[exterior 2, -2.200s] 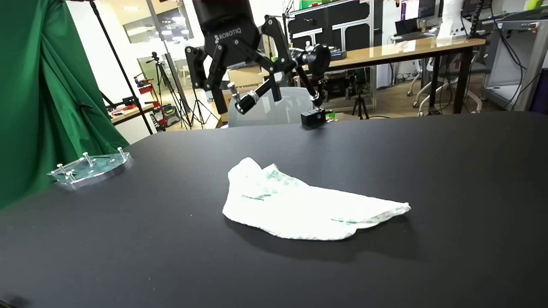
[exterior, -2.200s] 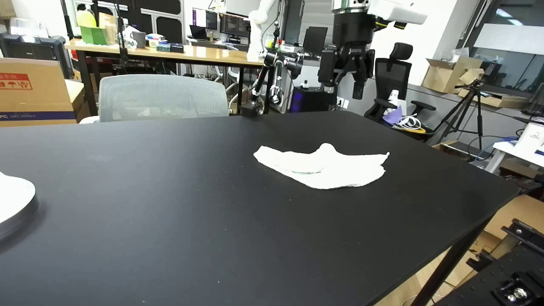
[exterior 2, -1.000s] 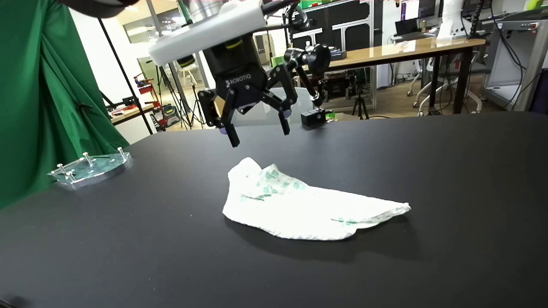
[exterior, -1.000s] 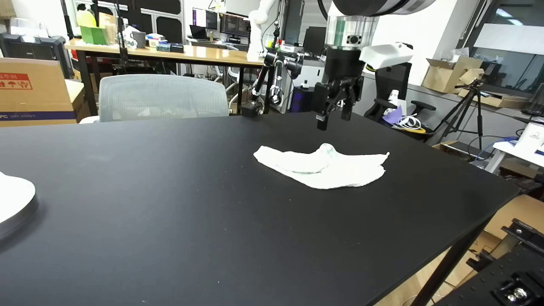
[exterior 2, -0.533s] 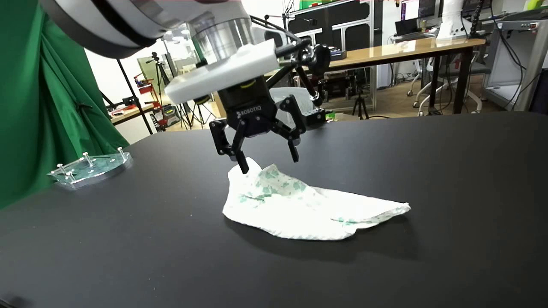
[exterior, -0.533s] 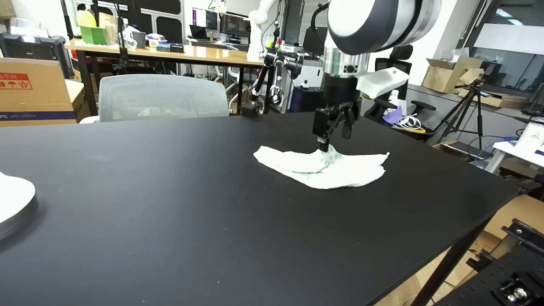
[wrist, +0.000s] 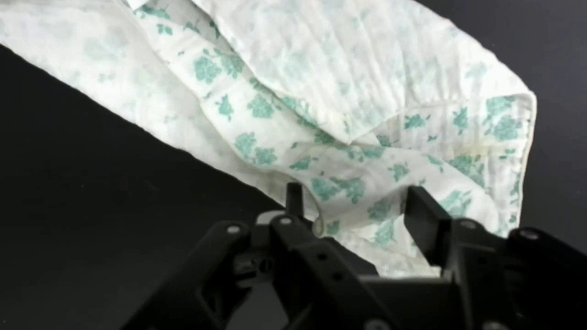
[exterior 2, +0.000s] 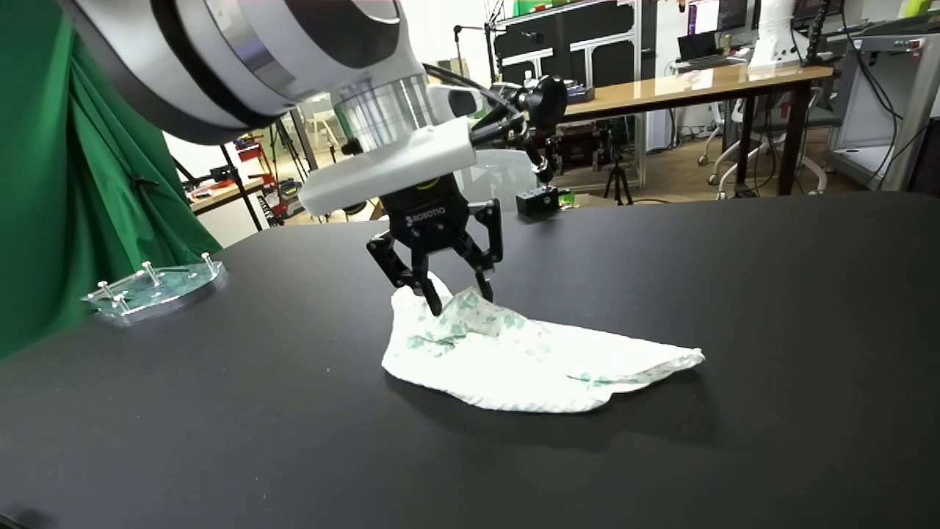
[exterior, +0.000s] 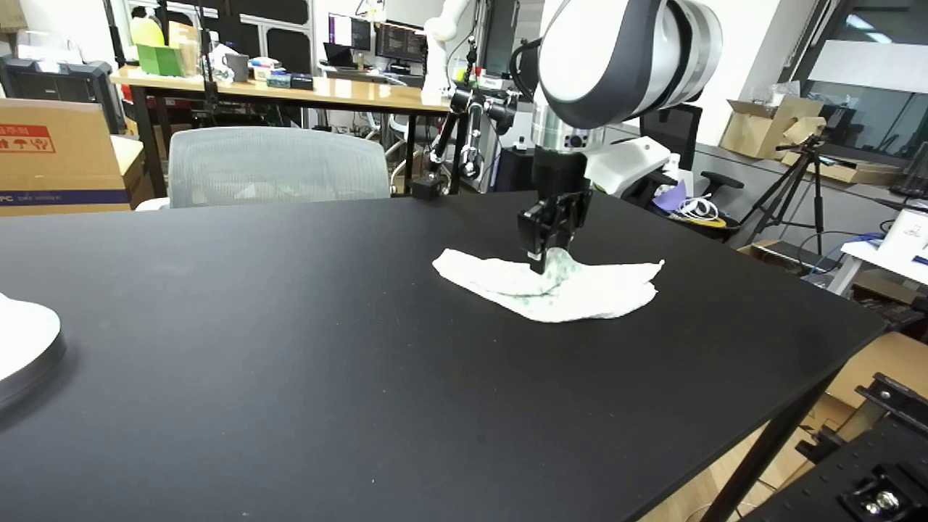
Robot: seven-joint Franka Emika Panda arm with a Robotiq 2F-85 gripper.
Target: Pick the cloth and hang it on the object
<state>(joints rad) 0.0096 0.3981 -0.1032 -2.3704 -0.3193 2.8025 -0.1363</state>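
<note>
The cloth (exterior: 594, 293) is white with green flowers and lies crumpled on the black table. It also shows in an exterior view (exterior 2: 507, 371) and fills much of the wrist view (wrist: 270, 105). My gripper (exterior 2: 460, 301) points down at the raised fold at one end of the cloth. In the wrist view the gripper's fingers (wrist: 353, 195) are apart, partly closed, with a fold between them. Whether they touch it I cannot tell. The gripper also shows in an exterior view (exterior: 549, 261). A black jointed stand (exterior 2: 538, 202) at the table's far edge may be the hanging object; it also shows in an exterior view (exterior: 429, 187).
The black table (exterior: 290, 348) carries a clear plate with upright screws (exterior 2: 158, 290) near the green curtain (exterior 2: 44, 184). A white round-edged thing (exterior: 25, 333) sits at the edge of an exterior view. A grey chair (exterior: 279, 167) stands behind the table.
My gripper has come down from high above the table to the cloth's raised fold. Its fingers have drawn closer together in the last half second. The cloth has hardly moved.
</note>
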